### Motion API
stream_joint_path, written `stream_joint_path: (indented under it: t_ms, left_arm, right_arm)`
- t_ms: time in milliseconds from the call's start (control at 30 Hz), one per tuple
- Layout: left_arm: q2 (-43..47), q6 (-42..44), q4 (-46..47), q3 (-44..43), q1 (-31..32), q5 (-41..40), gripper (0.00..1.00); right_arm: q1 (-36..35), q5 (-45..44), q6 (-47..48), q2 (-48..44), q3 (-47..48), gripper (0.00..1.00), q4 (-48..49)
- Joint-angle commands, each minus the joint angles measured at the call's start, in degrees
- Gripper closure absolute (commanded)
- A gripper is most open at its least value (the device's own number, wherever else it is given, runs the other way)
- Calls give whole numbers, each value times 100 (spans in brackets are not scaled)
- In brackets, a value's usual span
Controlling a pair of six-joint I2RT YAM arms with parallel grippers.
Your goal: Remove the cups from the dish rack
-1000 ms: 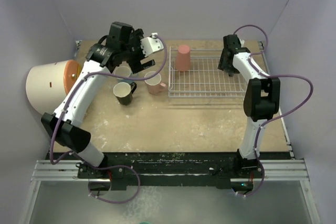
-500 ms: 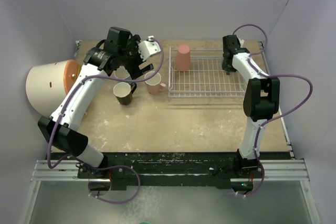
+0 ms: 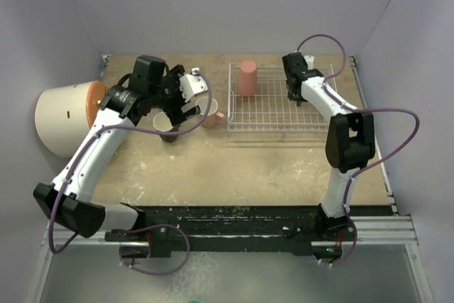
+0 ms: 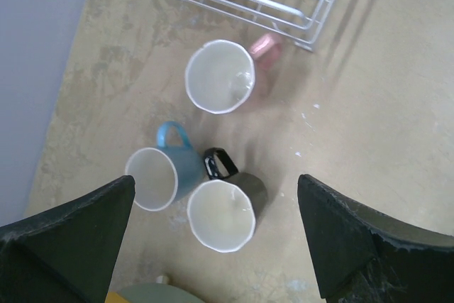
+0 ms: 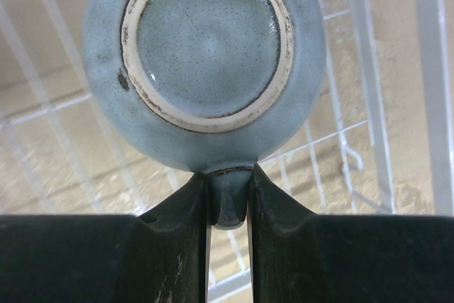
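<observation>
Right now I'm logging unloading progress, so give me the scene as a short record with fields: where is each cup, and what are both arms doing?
In rack: salmon tumbler, upside down, far-left corner of the dish rack
Right fingers: shut on the handle of the dark grey-blue mug, base up, over the rack wires
On table, left of rack: pale pink mug, light blue mug, black mug, all upright
Left fingers: open, empty, above those three mugs
</observation>
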State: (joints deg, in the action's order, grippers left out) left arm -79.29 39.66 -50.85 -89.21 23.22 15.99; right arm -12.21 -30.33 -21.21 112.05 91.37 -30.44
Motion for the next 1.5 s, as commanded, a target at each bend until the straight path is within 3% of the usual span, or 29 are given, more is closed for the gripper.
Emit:
stream_joint_path:
  t_ms: [0,100,400,633,833,1167,1300,1467]
  left_arm:
    - [847,170,599,923,-28,731,1]
    - [1311,392,713,1479,-13,1066,1]
    - [2187,1214,1811,2523,-19,986,1]
    - [2351,1596,3030,2827,9,1121,1]
    - [2427,2151,3445,2948,109,1344,1]
    - [2821,2572,3403,3078,183,1452,1]
    - [2865,2573,3362,3083,191,1502,0]
    - [2908,2541,3489,3060,209,1505,7]
  right_arm:
    - [-533,-190,-348,-928,-31,100,151]
    - [-632,202,-571,-1508,-247,100,218]
    - [-868,1961,-1569,-3060,-914,100,168]
    - [-1293,3904,-2828,-4251,-1708,100,898]
    - [-1798,5281,-4006,-4529,-2204,100,2160]
    - [-2480,5840,-5488,-4607,-2808,100,4175]
    - [-2753,5798,-5807,-4525,-2880,100,4625]
    - [-3151,5617,-5972,-4334,-2895,100,4931]
